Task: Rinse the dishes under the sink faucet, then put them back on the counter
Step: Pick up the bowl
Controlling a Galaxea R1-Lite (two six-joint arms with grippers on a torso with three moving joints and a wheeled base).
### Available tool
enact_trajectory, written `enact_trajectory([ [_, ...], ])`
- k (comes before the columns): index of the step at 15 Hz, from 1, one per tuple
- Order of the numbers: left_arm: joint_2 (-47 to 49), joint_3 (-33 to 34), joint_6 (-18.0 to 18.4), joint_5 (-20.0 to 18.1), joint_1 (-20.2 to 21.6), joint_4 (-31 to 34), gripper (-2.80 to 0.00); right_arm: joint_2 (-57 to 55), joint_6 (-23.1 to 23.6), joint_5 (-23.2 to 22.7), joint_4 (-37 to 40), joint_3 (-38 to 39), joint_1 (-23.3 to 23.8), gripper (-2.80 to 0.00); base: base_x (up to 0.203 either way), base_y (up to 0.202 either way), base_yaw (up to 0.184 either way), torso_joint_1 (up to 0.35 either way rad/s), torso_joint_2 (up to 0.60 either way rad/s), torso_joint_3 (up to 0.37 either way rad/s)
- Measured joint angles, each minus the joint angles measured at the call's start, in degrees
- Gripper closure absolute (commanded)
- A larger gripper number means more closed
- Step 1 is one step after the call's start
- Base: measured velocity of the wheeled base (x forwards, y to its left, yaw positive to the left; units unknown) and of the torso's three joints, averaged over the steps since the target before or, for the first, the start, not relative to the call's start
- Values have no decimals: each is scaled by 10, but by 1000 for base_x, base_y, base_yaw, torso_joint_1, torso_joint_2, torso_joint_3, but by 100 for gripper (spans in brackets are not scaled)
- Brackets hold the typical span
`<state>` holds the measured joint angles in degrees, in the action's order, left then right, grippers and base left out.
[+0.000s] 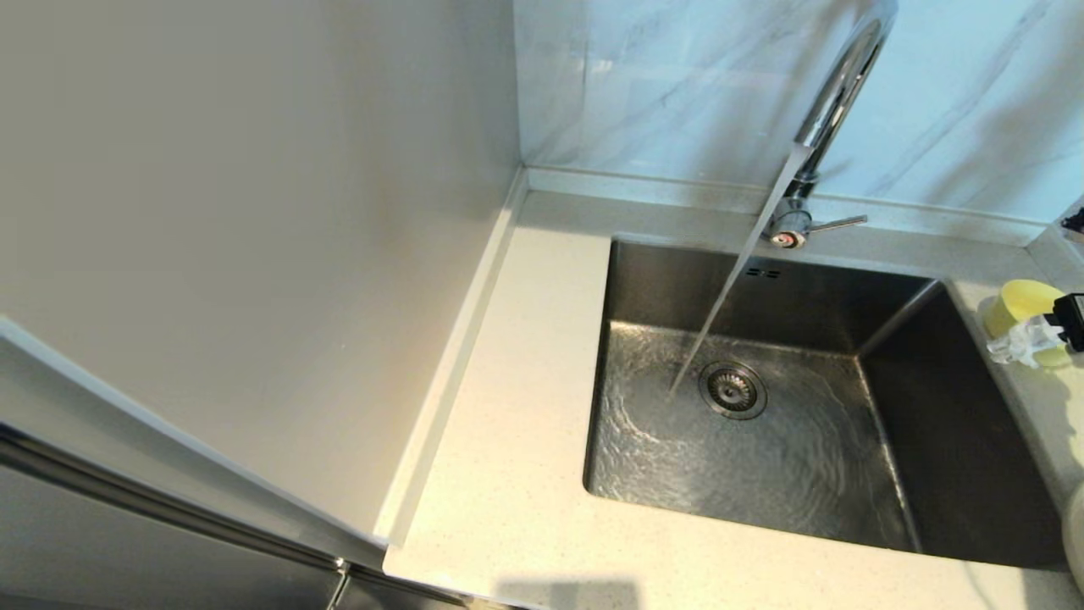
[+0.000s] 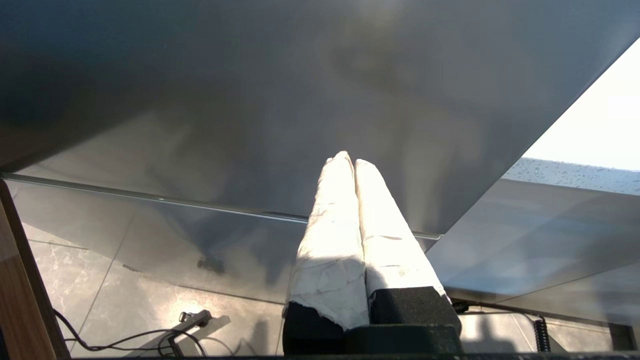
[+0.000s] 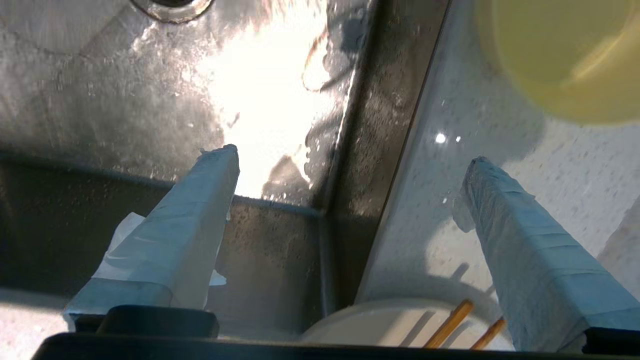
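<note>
Faucet (image 1: 834, 102) runs into sink (image 1: 762, 424). Right gripper (image 3: 350, 160) spread wide above sink's edge, holding nothing; bowl (image 3: 565, 55), plate (image 3: 400, 325) and chopsticks (image 3: 450, 322) sit on counter (image 3: 475, 165). Left gripper (image 2: 348, 162) pressed together, parked below counter.

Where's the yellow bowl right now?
On the counter right of the sink, at the head view's right edge: bowl, with the open right gripper beside it.
</note>
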<state>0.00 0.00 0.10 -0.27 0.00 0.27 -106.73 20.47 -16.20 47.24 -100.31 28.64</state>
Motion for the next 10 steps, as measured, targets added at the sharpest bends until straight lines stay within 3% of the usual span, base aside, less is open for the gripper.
enact_trajectory([
  [4, 0, 0, 0, 0, 0, 0, 0, -21, 10, 14, -75, -16, -2, -280, 0, 0, 0, 0, 0, 0],
  [7, 0, 0, 0, 0, 0, 0, 0, -48, 18, 61, -134, -24, -3, -280, 0, 0, 0, 0, 0, 0],
  [10, 0, 0, 0, 0, 0, 0, 0, -78, 17, 74, -139, -47, -4, -280, 0, 0, 0, 0, 0, 0],
])
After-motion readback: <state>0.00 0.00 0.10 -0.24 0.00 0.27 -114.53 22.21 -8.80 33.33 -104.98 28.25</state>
